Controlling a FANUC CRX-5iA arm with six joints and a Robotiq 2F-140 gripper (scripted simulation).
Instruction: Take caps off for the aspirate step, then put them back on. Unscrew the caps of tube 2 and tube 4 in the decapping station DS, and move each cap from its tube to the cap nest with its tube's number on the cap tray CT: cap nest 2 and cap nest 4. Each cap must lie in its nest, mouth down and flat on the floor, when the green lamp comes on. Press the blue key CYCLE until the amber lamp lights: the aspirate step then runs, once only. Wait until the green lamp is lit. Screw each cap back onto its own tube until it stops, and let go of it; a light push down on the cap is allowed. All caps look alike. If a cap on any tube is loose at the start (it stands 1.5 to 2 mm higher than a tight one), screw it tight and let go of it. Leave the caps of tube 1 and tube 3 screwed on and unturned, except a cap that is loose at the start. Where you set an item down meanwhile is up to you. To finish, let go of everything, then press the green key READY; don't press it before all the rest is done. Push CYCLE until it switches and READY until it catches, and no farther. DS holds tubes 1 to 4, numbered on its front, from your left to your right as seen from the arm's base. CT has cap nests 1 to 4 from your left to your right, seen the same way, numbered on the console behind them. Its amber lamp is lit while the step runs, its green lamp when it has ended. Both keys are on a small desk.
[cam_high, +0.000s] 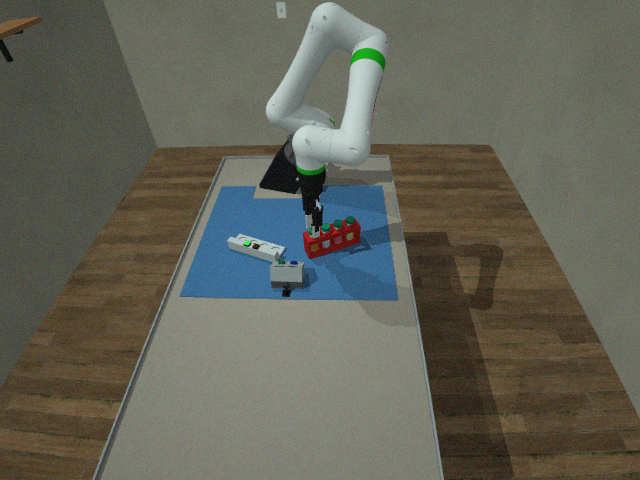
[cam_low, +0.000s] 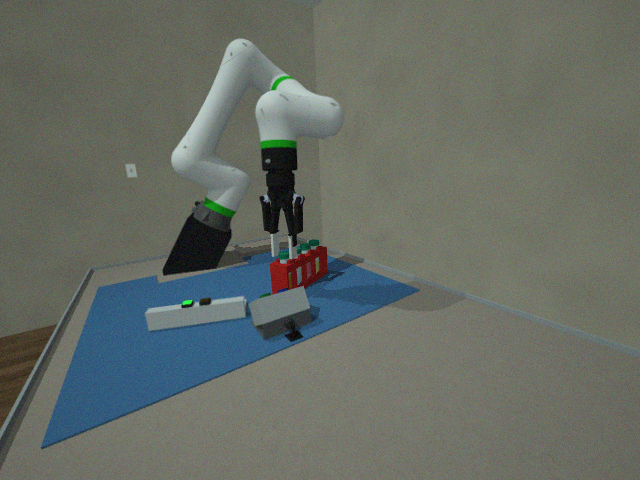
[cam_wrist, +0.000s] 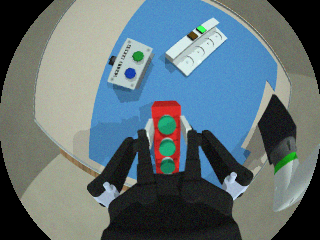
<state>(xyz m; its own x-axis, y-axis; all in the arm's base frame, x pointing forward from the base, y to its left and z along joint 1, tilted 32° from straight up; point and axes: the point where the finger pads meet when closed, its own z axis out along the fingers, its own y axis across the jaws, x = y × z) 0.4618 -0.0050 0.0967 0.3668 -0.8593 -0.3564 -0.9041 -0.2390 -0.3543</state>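
— At the near end of the decapping station (cam_low: 281, 276), which cap is that?

— Counting from the arm's base, the cap of tube 4 (cam_low: 283, 254). It sits on its tube at the end of the red block, and the gripper (cam_low: 282, 246) hangs straight above it. The fingers are partly parted, one pale tip on each side of the cap, gripping nothing.

— Do the tips touch it?

— Hard to say; the cap is small, and in the top view the fingers cover it. They look just apart from it.

— The other caps?

— Three green caps (cam_high: 338, 223) stand in a row on their tubes. The wrist view also shows three, and the black gripper body hides the fourth.

— Any numbers on the front?

— Pale windows only; any digits are too small to read.

— Farther out?

— The white cap tray (cam_high: 256, 246) lies on the blue mat (cam_high: 232, 273), its green lamp (cam_high: 246, 242) lit and its amber lamp (cam_high: 255, 246) dark. The small grey desk (cam_high: 286, 274) sits near it with the green key (cam_wrist: 138, 56) and the blue key (cam_wrist: 130, 74). A line of print runs along the desk's edge, blurred beyond reading.
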